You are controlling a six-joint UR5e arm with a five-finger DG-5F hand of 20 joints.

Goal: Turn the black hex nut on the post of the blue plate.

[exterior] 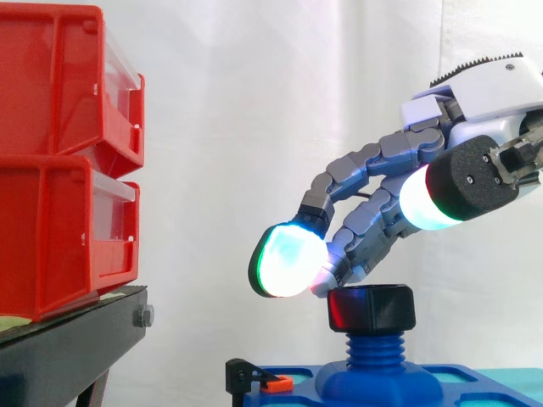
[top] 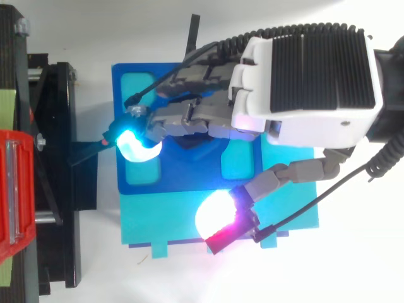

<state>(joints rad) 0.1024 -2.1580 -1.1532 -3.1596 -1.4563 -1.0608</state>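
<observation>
The black hex nut (exterior: 371,307) sits on top of the blue post (exterior: 373,349), in the middle of the blue plate (top: 189,180). The hand (exterior: 386,208) hangs just above it, fingers loose and holding nothing. The nut looks hard, light and smooth, so grab its flat sides.

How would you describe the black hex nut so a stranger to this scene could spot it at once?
Find the blue plate at the bottom of the side view, right of the red bins. A threaded blue post rises from it, and the black hex nut sits on top, beneath the hand. It is the only black, flat-sided piece on that blue post.
</observation>
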